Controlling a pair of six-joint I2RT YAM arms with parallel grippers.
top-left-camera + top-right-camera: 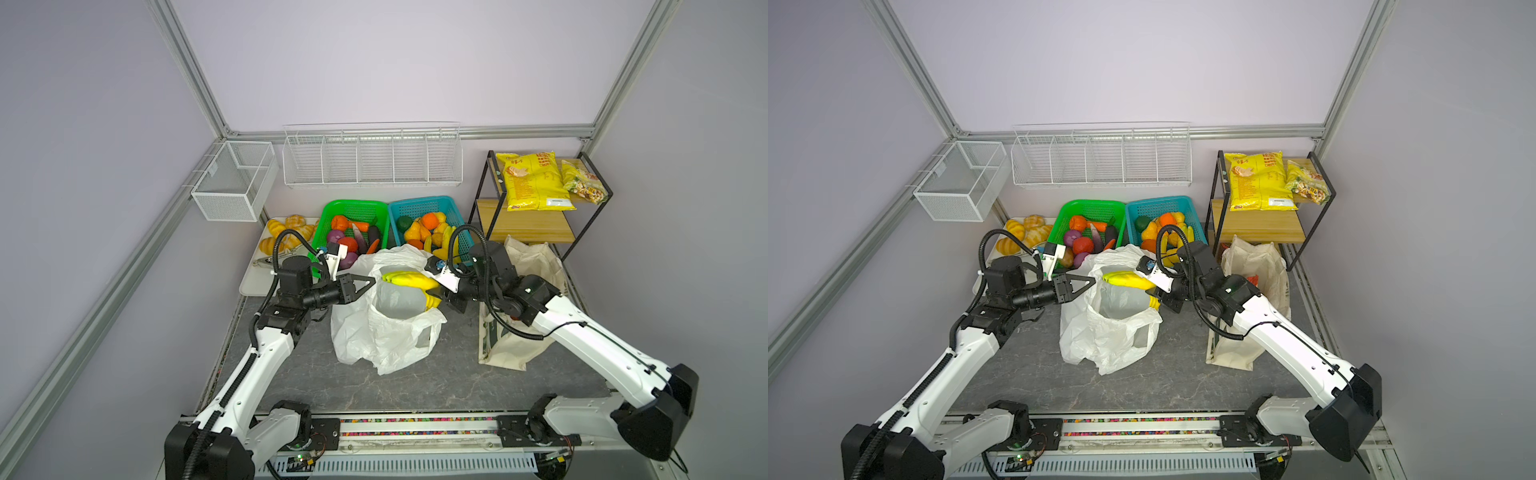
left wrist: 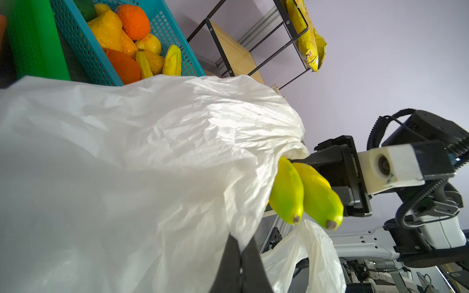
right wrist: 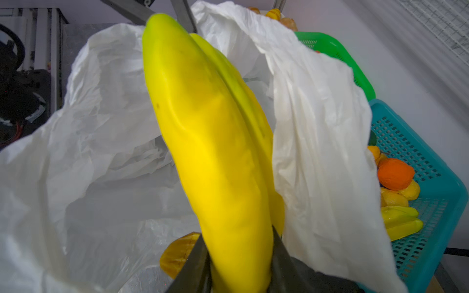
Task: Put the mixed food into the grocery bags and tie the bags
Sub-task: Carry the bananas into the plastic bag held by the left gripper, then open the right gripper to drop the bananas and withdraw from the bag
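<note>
While my left tool (image 1: 371, 283) is pinched shut on the rim of the white plastic bag (image 1: 386, 336), my right tool (image 3: 239, 256) is squeezed tight on one end of the yellow toy banana (image 1: 409, 279). The banana sticks out from my right tool toward my left tool. It hangs over the open mouth of the bag, and I can see it is not down inside. Its green tips are near my left tool.

The bag stands on the gray surface (image 1: 415, 386) between my two tools. My left tool holds the rim up, so the mouth is wide open. One loop handle (image 1: 424, 336) hangs low on the side under my right tool.

The cream canvas tote (image 1: 509, 351) sits behind my right tool, partly under my right arm. I can see something red in it.

Past my left tool is a green basket (image 1: 353, 204). Past my right tool is a teal basket (image 1: 419, 205). A round orange toy fruit (image 1: 431, 219) lies in the teal basket with other yellow toy food.
</note>
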